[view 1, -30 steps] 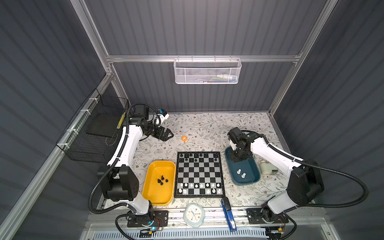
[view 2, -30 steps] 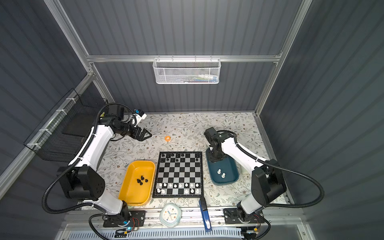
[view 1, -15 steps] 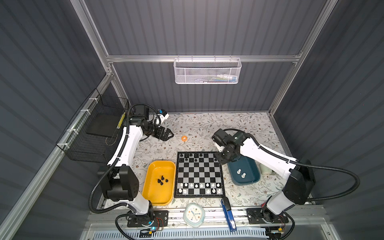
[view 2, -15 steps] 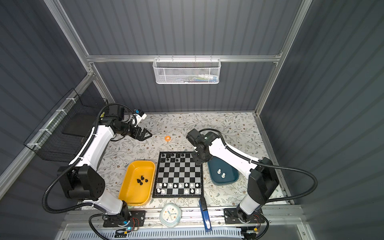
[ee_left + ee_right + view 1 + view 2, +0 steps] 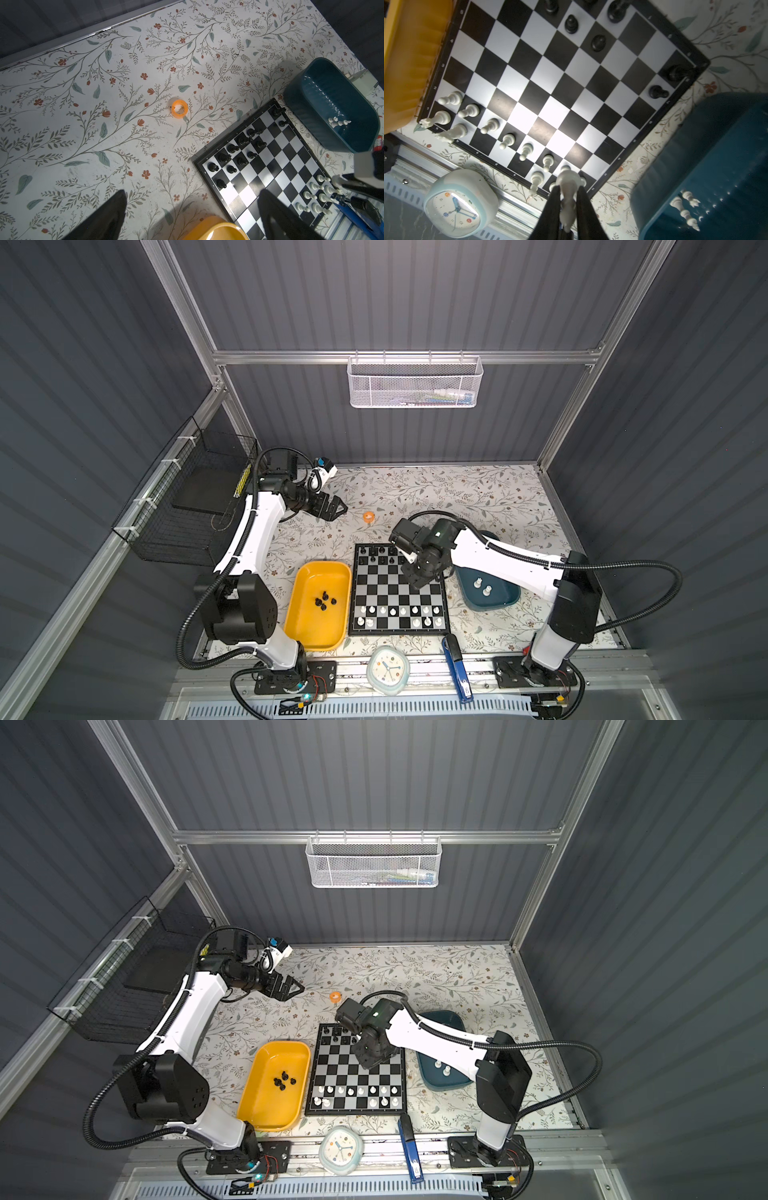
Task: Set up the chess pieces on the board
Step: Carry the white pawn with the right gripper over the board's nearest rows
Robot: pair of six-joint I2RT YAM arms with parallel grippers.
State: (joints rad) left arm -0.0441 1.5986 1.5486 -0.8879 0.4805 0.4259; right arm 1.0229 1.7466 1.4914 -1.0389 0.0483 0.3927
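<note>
The board (image 5: 397,593) lies between a yellow tray (image 5: 305,635) and a teal tray (image 5: 505,603). White chess pieces (image 5: 399,616) fill much of its near rows, and black ones (image 5: 376,554) stand at its far end. My right gripper (image 5: 568,188) is shut on a white piece (image 5: 568,199); in both top views it hangs over the board's right side (image 5: 370,1058). A few black pieces (image 5: 325,600) lie in the yellow tray. Two white ones (image 5: 482,587) lie in the teal tray. My left gripper (image 5: 338,508) stands open and empty at the back left.
An orange ring (image 5: 368,516) lies on the floral mat behind the board. A round clock (image 5: 387,670) and a blue stapler (image 5: 457,668) sit at the front edge. A black wire basket (image 5: 195,506) hangs on the left wall, and a white mesh basket (image 5: 415,381) on the back wall.
My right arm has swung left from above the teal tray to above the board, its gripper staying shut. The left arm has not moved.
</note>
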